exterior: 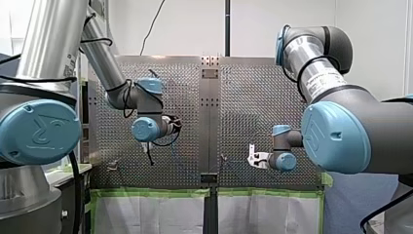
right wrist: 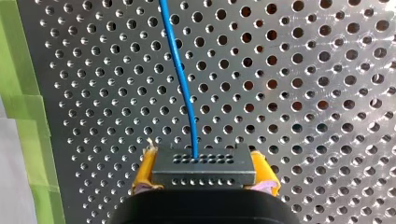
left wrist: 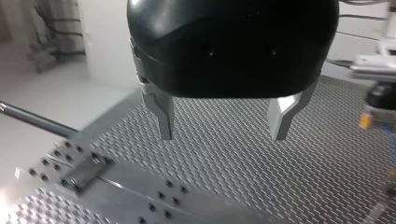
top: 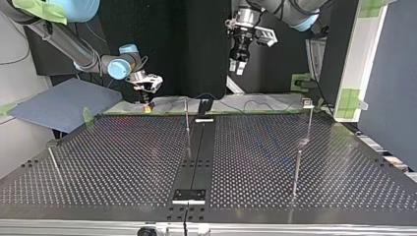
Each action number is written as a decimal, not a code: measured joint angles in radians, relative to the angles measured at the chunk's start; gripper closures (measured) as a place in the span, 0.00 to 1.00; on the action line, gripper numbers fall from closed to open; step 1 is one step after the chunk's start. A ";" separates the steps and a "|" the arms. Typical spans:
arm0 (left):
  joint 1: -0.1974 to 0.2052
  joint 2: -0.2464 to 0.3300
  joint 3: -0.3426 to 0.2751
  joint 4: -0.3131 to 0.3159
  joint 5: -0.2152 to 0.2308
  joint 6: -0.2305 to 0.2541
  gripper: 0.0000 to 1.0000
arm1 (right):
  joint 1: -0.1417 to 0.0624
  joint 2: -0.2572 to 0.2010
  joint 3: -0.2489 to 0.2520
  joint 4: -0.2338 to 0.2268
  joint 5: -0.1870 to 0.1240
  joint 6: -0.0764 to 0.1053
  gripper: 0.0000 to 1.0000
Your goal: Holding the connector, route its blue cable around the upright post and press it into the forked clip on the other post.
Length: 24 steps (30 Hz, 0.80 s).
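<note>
Perforated table: its posts stand well apart, so you should have routing room. Your left gripper hangs above it, fingers spread and empty, probably parked clear of the cable's path. Your right gripper sits low by the table's far edge in the top view. The middle post is nearest it. The capped post beyond may carry the clip, too small to tell. Yellow pads clamp the connector, so the blue cable trails free ahead.

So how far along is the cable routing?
Done: my right gripper is shut on the connector, its blue cable trailing ahead. In hand: nothing else; my left gripper hangs open. Left: looping the cable around the upright post, pressing it into the clip.
</note>
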 joint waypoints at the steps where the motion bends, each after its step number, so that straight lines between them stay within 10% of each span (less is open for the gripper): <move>1: 0.007 -0.002 -0.011 -0.007 0.002 0.000 0.00 | 0.000 0.000 0.000 0.000 0.000 0.000 1.00; 24: 0.031 -0.155 -0.014 0.077 0.046 0.037 0.00 | 0.000 -0.003 -0.005 0.001 0.002 -0.003 1.00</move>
